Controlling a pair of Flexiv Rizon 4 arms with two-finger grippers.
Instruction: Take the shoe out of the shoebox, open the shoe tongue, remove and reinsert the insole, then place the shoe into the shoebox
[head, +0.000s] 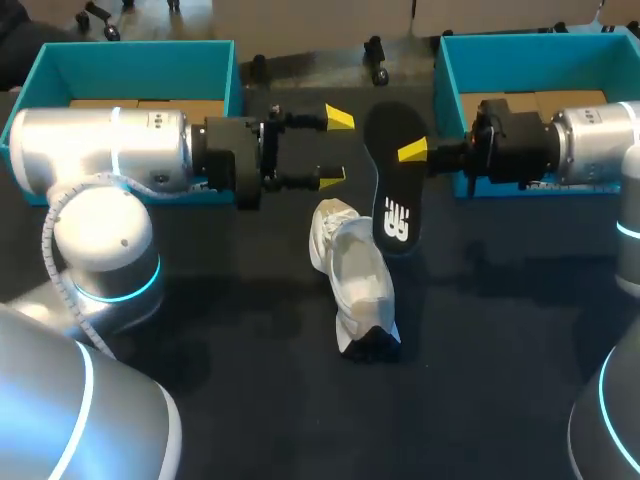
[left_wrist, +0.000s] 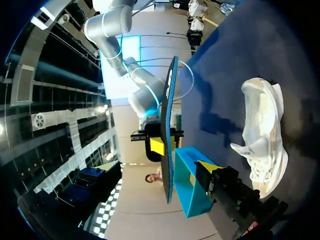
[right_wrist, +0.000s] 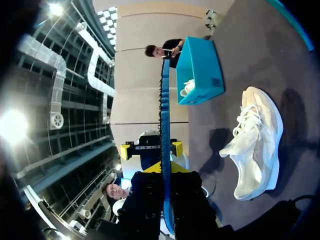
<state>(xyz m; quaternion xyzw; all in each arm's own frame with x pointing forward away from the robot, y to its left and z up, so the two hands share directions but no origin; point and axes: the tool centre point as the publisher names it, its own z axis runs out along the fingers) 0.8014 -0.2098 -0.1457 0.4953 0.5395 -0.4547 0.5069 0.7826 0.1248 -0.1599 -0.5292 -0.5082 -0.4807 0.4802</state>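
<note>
Right end effector (head: 415, 152): pinched on the insole (head: 392, 185) at one long edge. One yellow tip showed on top in the head view, and the other was hidden under the insole.
Insole: black and held up off the bench (head: 230, 330). Its flat face pointed at the head camera, and both wrist views saw it edge-on. The printed end pointed toward the robot and sat near the far end of the shoe (head: 355, 275); contact there couldn't be told.
Left end effector (head: 337, 147): fingers spread with nothing between them. It sat just beside the insole's other long edge, facing the right end effector across it.
Shoe: white and laced, lying on the bench outside both boxes. It was between the two arms and nearer the robot than either end effector.
Left arm (head: 110, 150): reached level over the bench from the left, crossing in front of the left shoebox (head: 140, 60).
Right arm (head: 590, 140): reached level from the right, crossing in front of the right shoebox (head: 520, 60).
Shoeboxes: both teal and open-topped, at the far side of the bench and well apart from each other. The insole was held roughly between them.
</note>
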